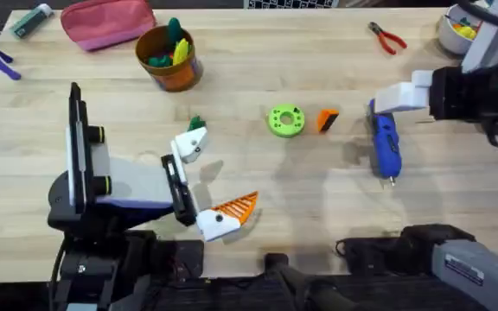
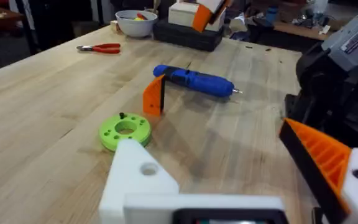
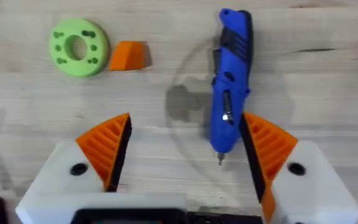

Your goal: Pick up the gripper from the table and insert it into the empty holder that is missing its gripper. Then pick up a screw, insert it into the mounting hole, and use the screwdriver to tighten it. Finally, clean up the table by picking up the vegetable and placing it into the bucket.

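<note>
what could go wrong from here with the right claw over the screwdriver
1. The right claw hangs open beside the blue pen-shaped screwdriver, which lies near only one orange ribbed pad; closing off-centre might roll it away.
2. The small loose orange plastic wedge sits close to the lime-green round disc; a sweep could knock either.
3. The left claw's bare white plastic holder lies near the dark-green leafy toy and might bump it.

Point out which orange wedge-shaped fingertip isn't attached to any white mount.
The small loose orange plastic wedge lying on the table beside the lime-green round disc; the others sit on white blocks.
</note>
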Available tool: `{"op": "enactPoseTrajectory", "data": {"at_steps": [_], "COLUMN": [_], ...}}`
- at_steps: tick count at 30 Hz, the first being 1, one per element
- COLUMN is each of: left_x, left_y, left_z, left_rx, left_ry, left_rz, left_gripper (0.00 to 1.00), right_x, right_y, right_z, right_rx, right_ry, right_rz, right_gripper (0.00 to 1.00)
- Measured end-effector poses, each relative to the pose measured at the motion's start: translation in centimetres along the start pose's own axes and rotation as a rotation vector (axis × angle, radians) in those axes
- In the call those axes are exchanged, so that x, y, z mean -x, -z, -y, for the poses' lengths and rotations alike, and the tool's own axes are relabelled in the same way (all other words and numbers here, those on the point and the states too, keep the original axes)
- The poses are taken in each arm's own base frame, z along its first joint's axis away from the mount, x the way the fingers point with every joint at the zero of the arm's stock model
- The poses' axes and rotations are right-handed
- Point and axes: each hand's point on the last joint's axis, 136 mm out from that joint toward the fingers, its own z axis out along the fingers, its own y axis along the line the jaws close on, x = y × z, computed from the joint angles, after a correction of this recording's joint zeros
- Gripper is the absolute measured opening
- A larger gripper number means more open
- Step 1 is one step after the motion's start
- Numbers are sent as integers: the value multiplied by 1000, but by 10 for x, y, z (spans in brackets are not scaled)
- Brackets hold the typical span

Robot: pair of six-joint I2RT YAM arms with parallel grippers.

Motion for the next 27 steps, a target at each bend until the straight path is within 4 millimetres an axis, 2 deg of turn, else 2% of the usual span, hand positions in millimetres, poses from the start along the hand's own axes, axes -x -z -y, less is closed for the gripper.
{"op": "enactPoseTrajectory", "data": {"at_steps": [8, 16, 23, 27], "left_x": [0, 0, 0, 0], "left_y": [0, 0, 0, 0], "left_z": [0, 0, 0, 0], "left_rx": [0, 0, 0, 0], "left_ry": [0, 0, 0, 0], "left_rz": [0, 0, 0, 0], "left_gripper": [986, 986, 986, 986], "right_x": [3, -7, 9, 13], "right_y": [-5, -35, -58, -74], "right_z": [-20, -51, -76, -83], "right_rx": [80, 61, 56, 51], "right_ry": [-30, 65, 124, 120], "right_rz": [-12, -186, -257, -286], "right_gripper": [994, 994, 994, 994]}}
